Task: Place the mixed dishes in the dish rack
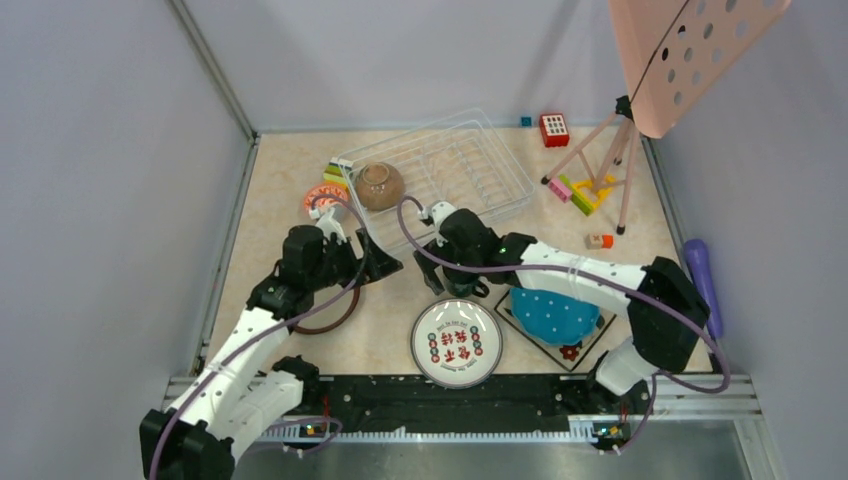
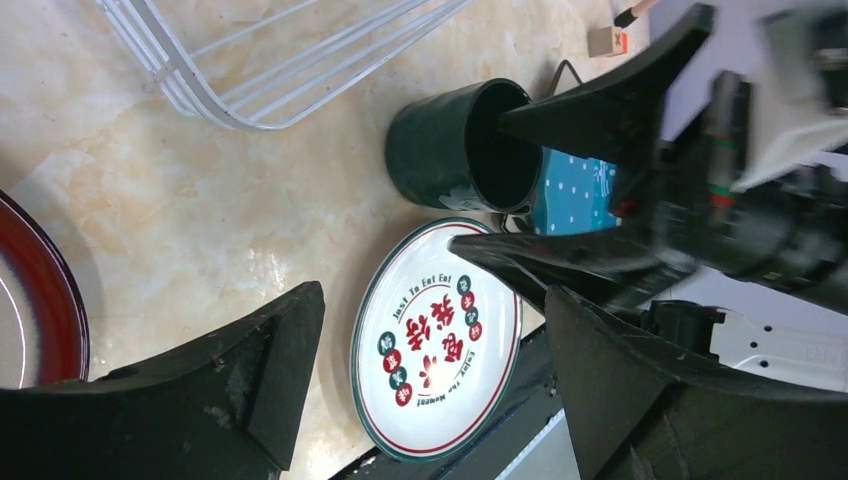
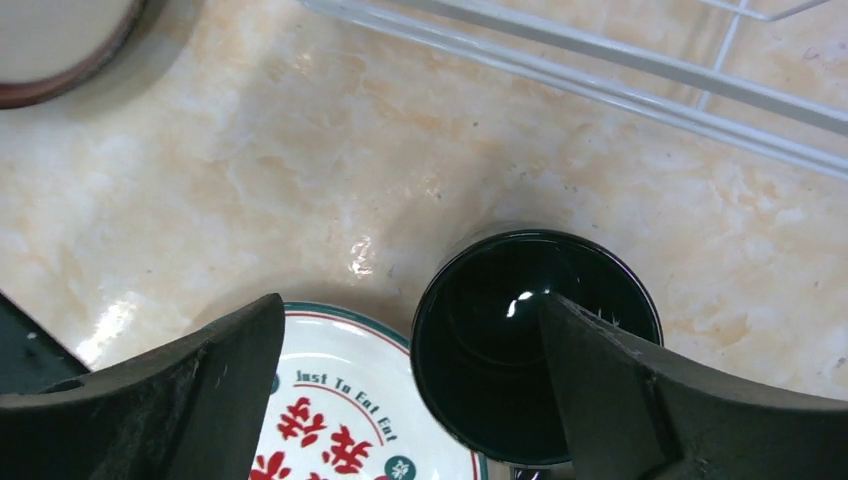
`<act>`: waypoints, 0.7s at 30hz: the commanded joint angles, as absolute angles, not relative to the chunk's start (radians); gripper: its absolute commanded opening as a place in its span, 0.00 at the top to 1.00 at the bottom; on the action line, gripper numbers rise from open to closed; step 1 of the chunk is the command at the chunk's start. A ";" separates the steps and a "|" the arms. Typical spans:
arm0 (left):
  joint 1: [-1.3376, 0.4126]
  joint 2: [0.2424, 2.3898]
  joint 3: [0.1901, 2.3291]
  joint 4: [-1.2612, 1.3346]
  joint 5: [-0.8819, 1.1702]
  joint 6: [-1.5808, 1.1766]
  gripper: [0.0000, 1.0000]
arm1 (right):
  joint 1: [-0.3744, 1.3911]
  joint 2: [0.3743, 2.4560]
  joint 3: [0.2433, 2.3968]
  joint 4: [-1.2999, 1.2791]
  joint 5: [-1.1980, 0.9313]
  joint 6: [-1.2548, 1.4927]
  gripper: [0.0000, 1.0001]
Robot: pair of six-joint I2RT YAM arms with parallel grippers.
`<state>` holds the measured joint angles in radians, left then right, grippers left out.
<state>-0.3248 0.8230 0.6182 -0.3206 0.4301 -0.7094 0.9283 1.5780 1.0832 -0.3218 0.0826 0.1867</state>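
The dish rack (image 1: 450, 165) stands at the back centre with the brown bowl (image 1: 379, 185) in its left end. The small orange-and-white bowl (image 1: 322, 199) sits left of it. My right gripper (image 1: 452, 272) is open over the dark green mug (image 3: 535, 340). One finger (image 3: 640, 400) is at the mug's mouth and the other is over the white plate with red characters (image 1: 457, 343). My left gripper (image 1: 385, 262) is open and empty above the table, left of the mug (image 2: 455, 150). The dark red-rimmed plate (image 1: 325, 312) lies under my left arm. The blue dotted bowl (image 1: 553, 312) rests on the black square plate (image 1: 575, 348).
Colourful toy blocks (image 1: 585, 192) and a red keypad toy (image 1: 554, 130) lie at the back right under a pink perforated board on a tripod (image 1: 690, 50). A small orange block (image 1: 600, 241) and a purple object (image 1: 700, 280) are at the right. Grey walls enclose the table.
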 commanded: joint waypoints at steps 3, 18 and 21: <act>-0.404 0.892 0.627 -0.294 0.343 -0.740 0.14 | 0.925 1.375 1.121 -0.320 0.077 0.232 0.04; -0.662 1.345 0.901 -0.300 0.122 -0.872 0.17 | 0.700 0.890 0.833 -0.374 0.284 0.397 0.06; -0.697 1.411 0.973 -0.350 0.065 -0.894 0.17 | 0.698 0.861 0.814 -0.383 0.324 0.412 0.06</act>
<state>-0.6594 1.3540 0.8761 -0.3157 0.1627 -0.8433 0.7036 0.8997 0.8295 -0.3740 0.2321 0.3672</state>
